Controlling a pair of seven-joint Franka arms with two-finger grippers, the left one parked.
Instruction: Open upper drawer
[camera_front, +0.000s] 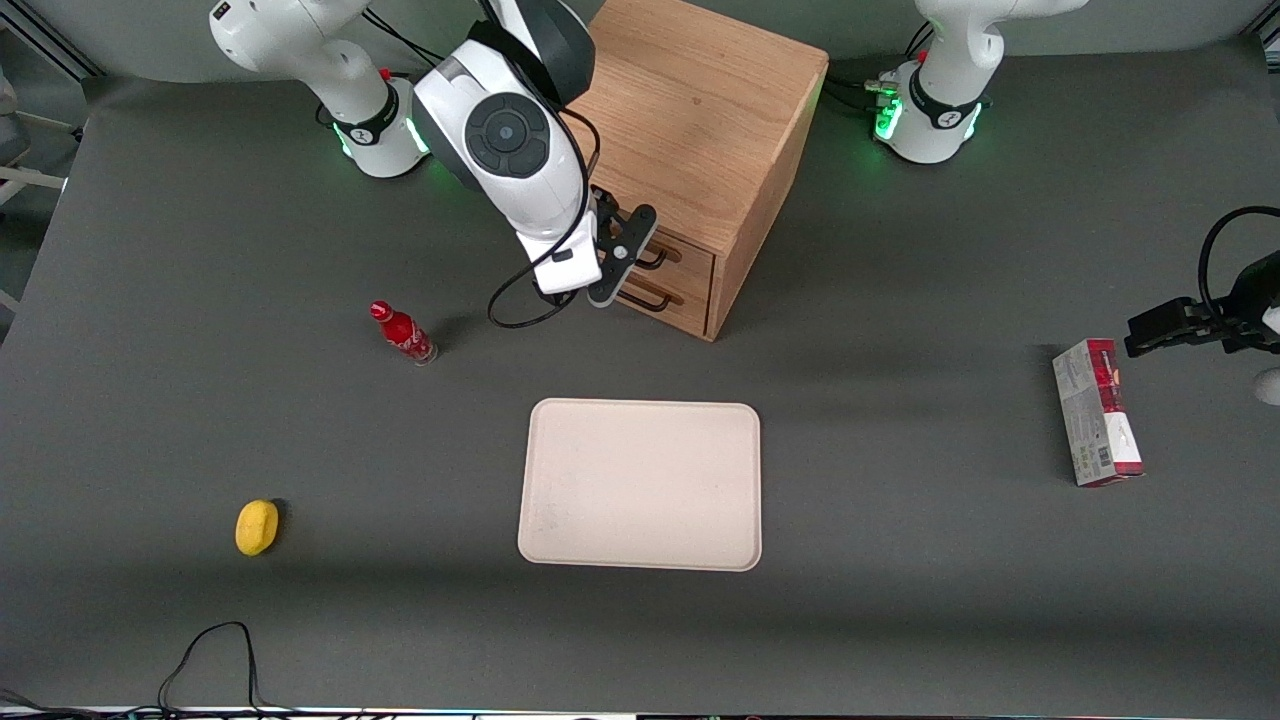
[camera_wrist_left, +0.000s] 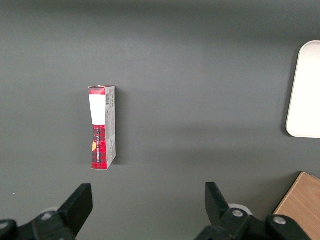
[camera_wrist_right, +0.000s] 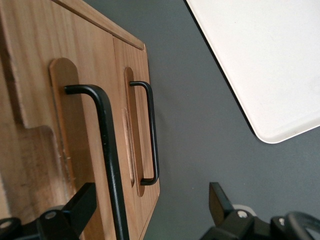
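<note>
**Upper drawer handle between spread fingers, not yet gripped**

Upper drawer (camera_front: 672, 252): shut, flush in the face of the oak cabinet (camera_front: 700, 110), above the matching bottom drawer (camera_front: 665, 300). Cabinet standing on the grey bench (camera_front: 900, 560), farther from the front camera than the cream tray (camera_front: 640, 485).

Gripper (camera_front: 625, 258) right in front of the drawer faces, at upper-drawer height. Fingers (camera_wrist_right: 80, 207) spread wide, closed on nothing.

Upper handle (camera_wrist_right: 107, 155): thin black wire bar, long axis running along the drawer front, straight into the gap between the two fingers in the right wrist view. One finger close against the wood, the other well off over the bench. Bottom handle (camera_wrist_right: 150, 132) clear of the gap.

Judged next: close across the bar, then pull straight out from the cabinet face.
</note>
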